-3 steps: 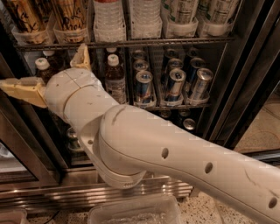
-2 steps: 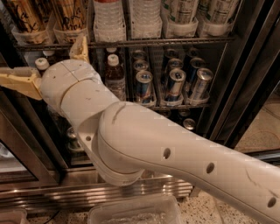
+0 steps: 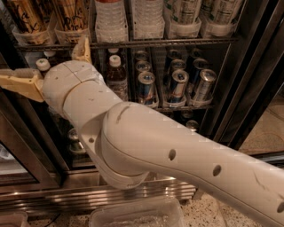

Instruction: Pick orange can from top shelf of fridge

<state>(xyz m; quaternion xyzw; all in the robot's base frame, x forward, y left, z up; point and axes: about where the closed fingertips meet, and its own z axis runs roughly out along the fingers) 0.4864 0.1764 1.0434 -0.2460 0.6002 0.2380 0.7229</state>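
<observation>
Two golden-orange cans with dark scrawled lettering stand in clear trays at the left end of the top shelf: one orange can at the far left and a second beside it. My gripper is just below that shelf's left end, in front of the fridge. Its tan fingers are spread wide, one pointing left and one pointing up at the rack under the second can. It holds nothing. My white arm hides much of the lower left racks.
Clear water bottles and pale tall cans fill the rest of the top shelf. Below are brown white-capped bottles and blue-and-silver cans. A ribbed steel base and a clear plastic bin lie low in front.
My gripper and wrist have risen a little toward the top shelf's left end. The cans and bottles have not moved.
</observation>
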